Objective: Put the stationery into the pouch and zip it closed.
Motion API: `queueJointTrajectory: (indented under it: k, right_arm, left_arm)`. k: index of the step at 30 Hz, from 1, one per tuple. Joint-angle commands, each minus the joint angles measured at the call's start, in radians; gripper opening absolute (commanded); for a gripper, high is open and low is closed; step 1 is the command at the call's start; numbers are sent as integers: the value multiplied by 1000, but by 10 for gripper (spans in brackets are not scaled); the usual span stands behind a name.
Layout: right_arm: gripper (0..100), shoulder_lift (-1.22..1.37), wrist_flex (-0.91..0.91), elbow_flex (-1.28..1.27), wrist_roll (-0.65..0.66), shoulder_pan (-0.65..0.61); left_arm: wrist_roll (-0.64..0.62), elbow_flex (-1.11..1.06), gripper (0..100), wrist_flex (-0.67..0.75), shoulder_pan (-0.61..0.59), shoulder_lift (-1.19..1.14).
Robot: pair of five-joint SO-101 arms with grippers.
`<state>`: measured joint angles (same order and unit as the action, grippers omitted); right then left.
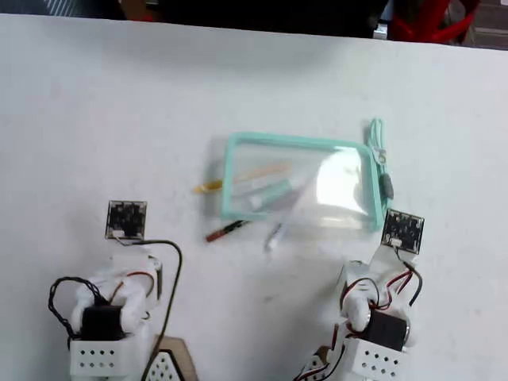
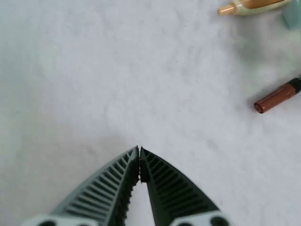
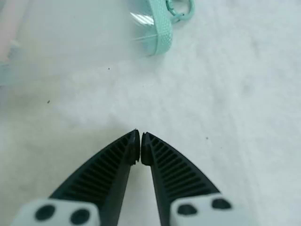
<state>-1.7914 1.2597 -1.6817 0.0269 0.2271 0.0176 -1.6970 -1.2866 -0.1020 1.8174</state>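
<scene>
The clear pouch (image 1: 294, 141) with mint trim lies flat on the white worktop (image 1: 95, 103), midway between the two arms, probably so either one can reach it. Its mint clasp ring (image 3: 181, 10) trails off the end on the right arm's side. A green-capped pen (image 1: 270, 193) shows through the plastic, apparently already inside. A tan pen (image 1: 242, 176) crosses the pouch's rim at the end on the left arm's side, tip pointing away. I cannot tell whether it is half in or just resting across that end. A brown marker (image 1: 225, 231) and a small pale item (image 1: 274, 236) lie loose just beside the pouch's near edge, so packing looks unfinished and the zip is yet to be closed.

The left claw (image 2: 140, 162) is pinched fully together with nothing between its jaws. It hangs over bare worktop on the arms' side of the pouch, apart from the brown marker. The right claw (image 3: 140, 146) is likewise closed and empty, near the pouch's clasp-end corner but not touching it. Either would need to open before gripping anything.
</scene>
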Motion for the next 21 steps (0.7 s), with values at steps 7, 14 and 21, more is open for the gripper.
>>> queueJointTrajectory:
  k: [7, 14, 21]
  right_arm:
    - [18, -8, 7, -9, -11, 4]
    - [18, -8, 7, -9, -11, 4]
    - [18, -8, 7, -9, -9, -41]
  left_arm:
    - [-14, 5, 25, 0, 12, 5]
    - [-14, 5, 25, 0, 12, 5]
    - [-14, 5, 25, 0, 7, 5]
